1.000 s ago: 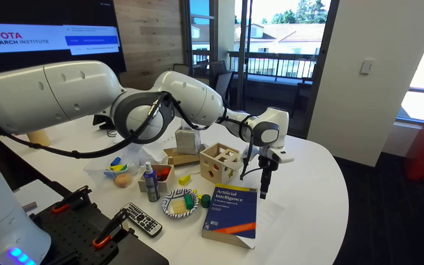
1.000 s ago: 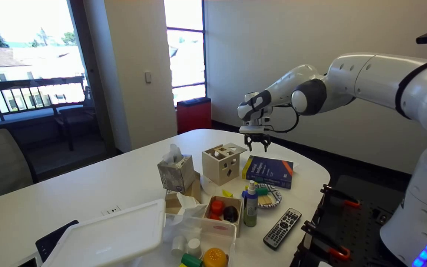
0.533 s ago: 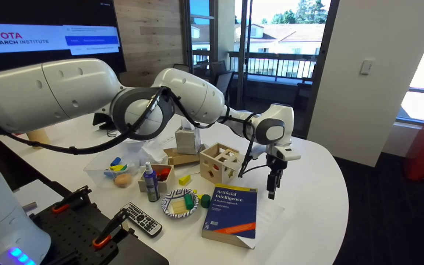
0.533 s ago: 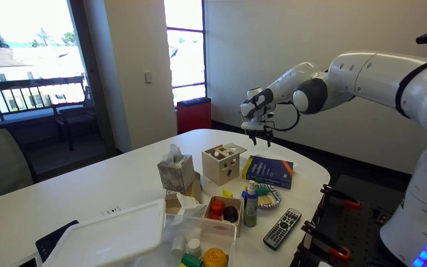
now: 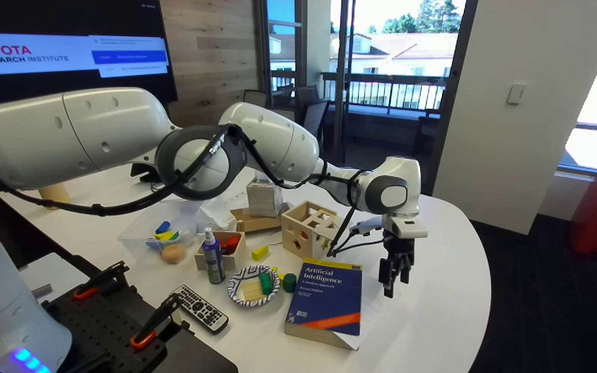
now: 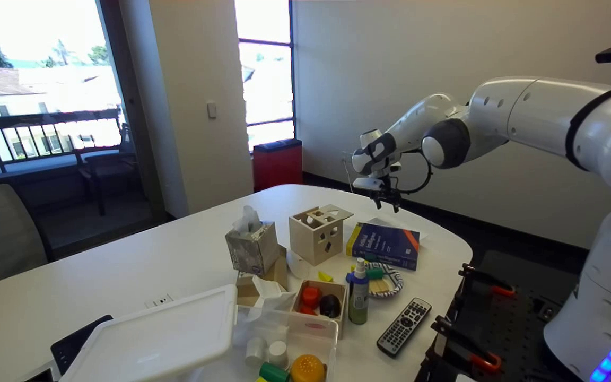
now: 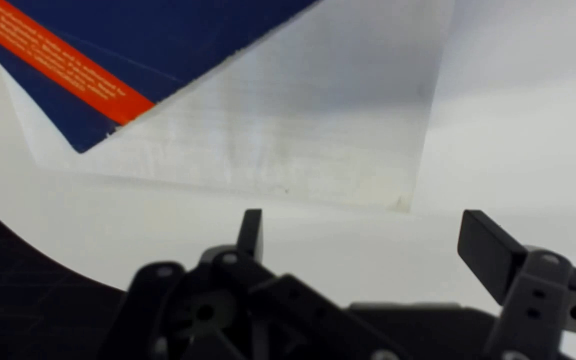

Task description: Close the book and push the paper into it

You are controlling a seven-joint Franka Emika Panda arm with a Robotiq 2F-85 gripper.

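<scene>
The book point(image 5: 327, 298) lies closed and flat on the table, dark blue cover up. It also shows in an exterior view point(image 6: 385, 244) and the wrist view point(image 7: 143, 45). The thin white paper point(image 7: 308, 125) sticks out past the cover's long edge and corner; its inner part is hidden under the cover. It shows faintly beside the book in an exterior view point(image 5: 379, 308). My gripper point(image 5: 396, 288) is open and empty, pointing down above the table beyond the paper's outer edge. In the wrist view its fingertips point(image 7: 362, 214) are wide apart, just off the paper's outer corner.
The wooden holed cube point(image 5: 310, 230) stands near the book's top edge. A patterned bowl point(image 5: 253, 298), a green block point(image 5: 289, 283), a remote point(image 5: 200, 308) and a spray bottle point(image 5: 213, 259) are on the book's other side. The table's curved edge point(image 7: 43, 250) is near the gripper.
My gripper has moved away from the book, out past the paper's outer edge, has turned, and is lower than half a second ago. The book and paper look unmoved.
</scene>
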